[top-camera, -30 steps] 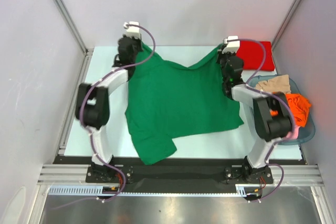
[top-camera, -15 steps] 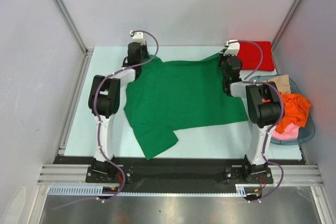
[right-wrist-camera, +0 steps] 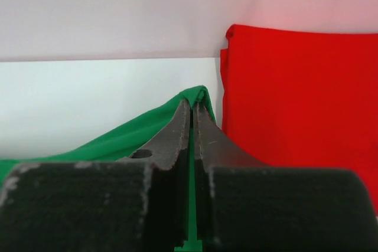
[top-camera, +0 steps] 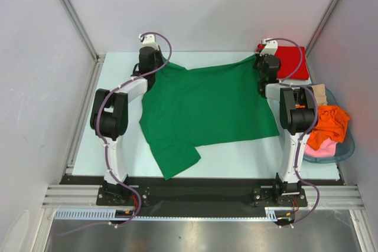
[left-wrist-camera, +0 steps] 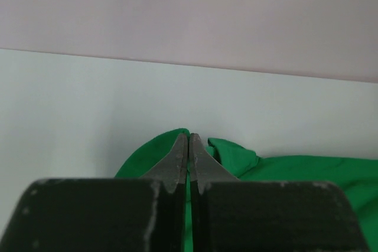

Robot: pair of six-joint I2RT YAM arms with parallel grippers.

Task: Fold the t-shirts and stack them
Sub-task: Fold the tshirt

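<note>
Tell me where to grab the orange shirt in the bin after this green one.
Pinch the raised bunch on top of the orange shirt, probably coming straight down with the right gripper. It lies crumpled over pink cloth inside the blue bin, whose rim would block a sideways approach.

White-and-black arms [top-camera: 133, 90], looped lilac cables [top-camera: 170, 45], grey-fingered left gripper [left-wrist-camera: 188, 137]
</note>
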